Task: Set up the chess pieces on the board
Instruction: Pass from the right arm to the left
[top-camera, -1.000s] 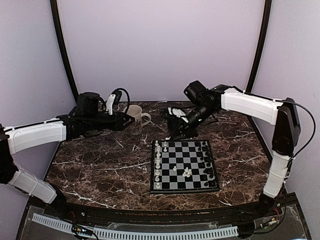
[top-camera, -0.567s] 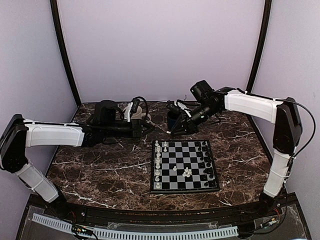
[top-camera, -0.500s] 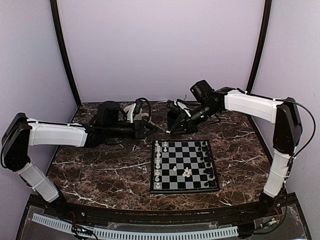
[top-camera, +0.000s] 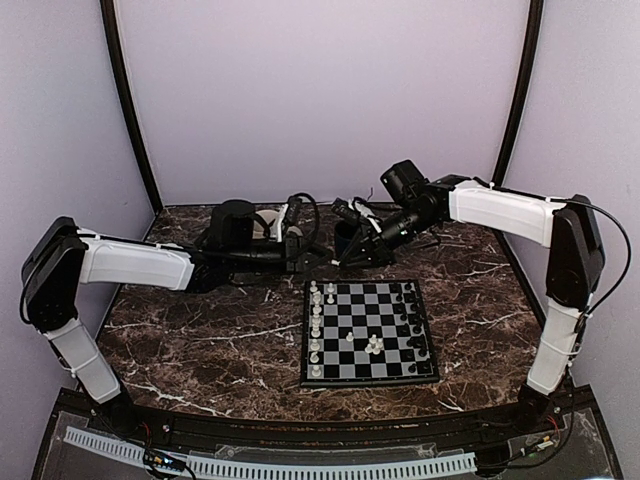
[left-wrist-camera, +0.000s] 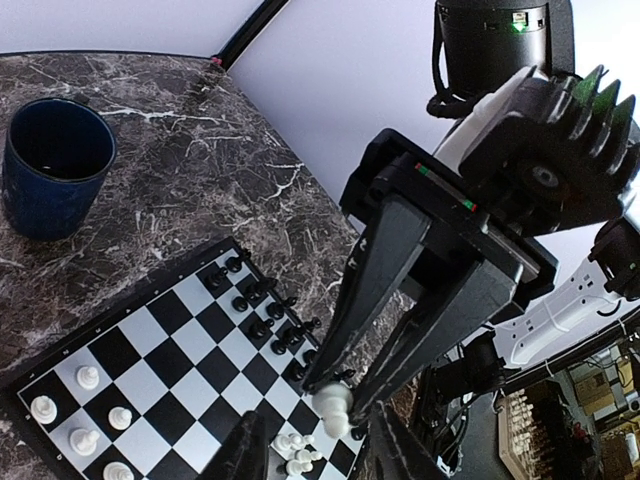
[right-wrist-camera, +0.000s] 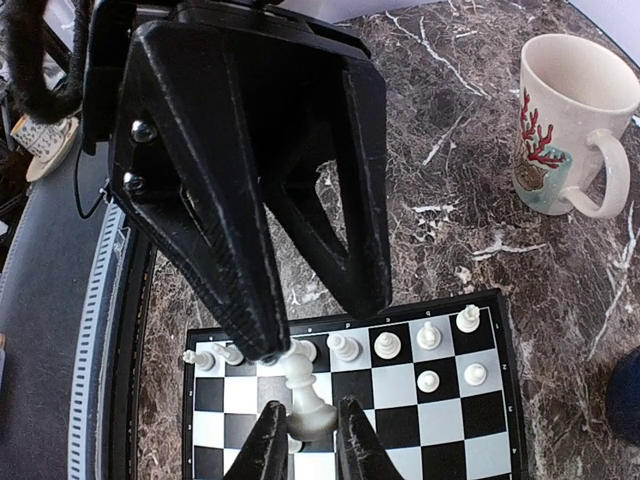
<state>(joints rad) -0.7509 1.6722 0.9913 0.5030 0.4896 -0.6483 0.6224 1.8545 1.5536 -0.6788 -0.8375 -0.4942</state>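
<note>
My right gripper (right-wrist-camera: 308, 445) is shut on the base of a white chess piece (right-wrist-camera: 310, 400) and holds it in the air above the board (right-wrist-camera: 500, 455). My left gripper (left-wrist-camera: 320, 455) is open, and its fingers (right-wrist-camera: 240, 250) stand on either side of the piece's head (left-wrist-camera: 335, 408). In the top view the two grippers (top-camera: 318, 257) (top-camera: 350, 257) meet just beyond the board's far edge (top-camera: 360, 285). White pieces (top-camera: 315, 320) line the board's left column and black pieces (top-camera: 412, 320) its right. A few white pieces (top-camera: 372, 346) lie near the middle.
A dark blue mug (top-camera: 345, 238) stands behind the grippers, also seen in the left wrist view (left-wrist-camera: 50, 165). A white mug with a red coral print (right-wrist-camera: 560, 125) stands on the marble table left of the board, mostly behind the left arm in the top view.
My left arm has stretched to the right, from beside the white mug to the right gripper. The right gripper has moved slightly and stayed over the board's far edge with the piece.
</note>
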